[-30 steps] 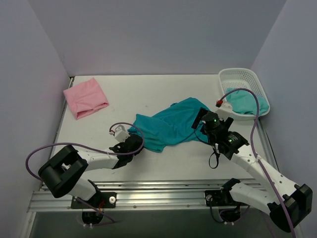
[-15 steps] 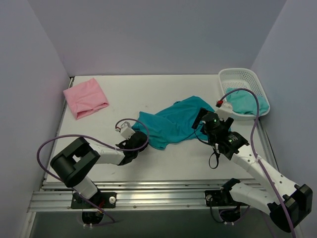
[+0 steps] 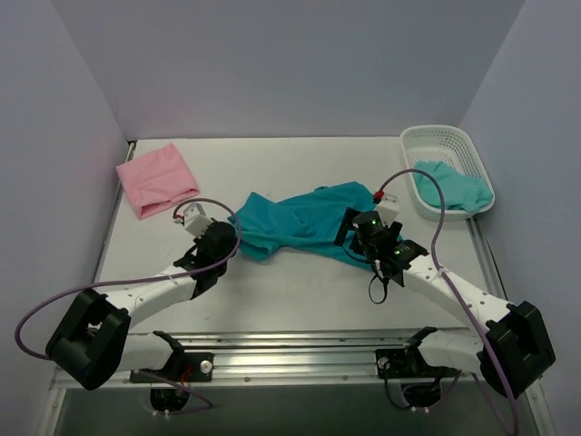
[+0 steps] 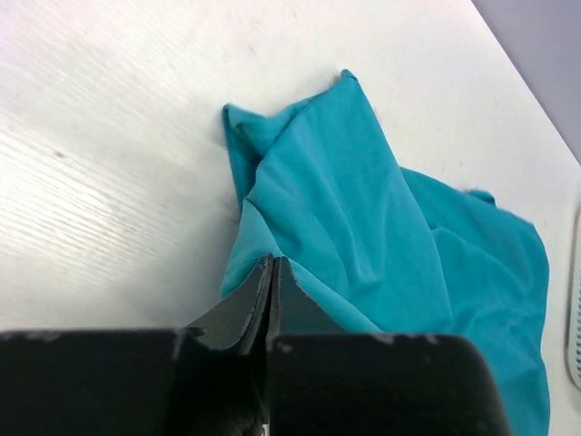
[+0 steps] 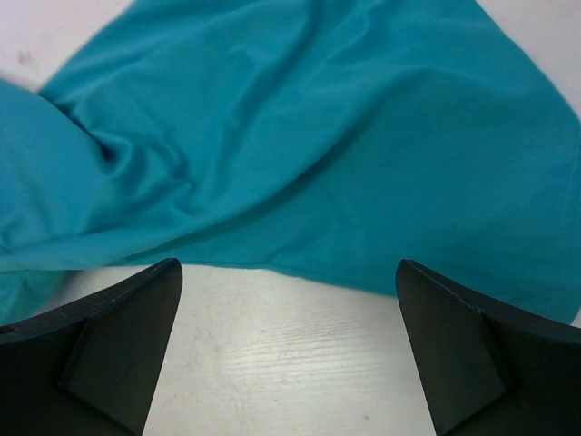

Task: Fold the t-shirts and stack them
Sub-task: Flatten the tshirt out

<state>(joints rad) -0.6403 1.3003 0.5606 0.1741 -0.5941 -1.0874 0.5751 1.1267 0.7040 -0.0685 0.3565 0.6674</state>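
**Q:** What have you got in hand?

**A:** My left end effector (image 4: 270, 272) is clenched on the left edge of the teal t-shirt (image 4: 363, 227), with only a thin bite of cloth between the fingers. My right end effector (image 5: 286, 272) is released. Its fingers are spread wide over the shirt's opposite edge and grasp nothing.

**Q:** What could go wrong?

**A:** The pinch holds little cloth, so I think a firm pull could slip it free. The shirt lies crumpled and twisted in the middle of the worktop (image 3: 300, 163). Dragging it from one edge alone would likely rope it up rather than flatten it. If my right side closes on a ridge, I expect to lift a doubled layer instead of a clean hem.

**Q:** And room to move?

**A:** There is bare worktop behind the shirt and in front of it, toward my bases. The pink folded t-shirt (image 3: 156, 177) sits in the far left corner, well apart. The white basket (image 3: 436, 132), at the far right, holds another teal garment. My right arm's purple cable (image 3: 427, 182) loops across the basket's near side from overhead. I cannot tell whether it touches, but a wide swing might snag it.
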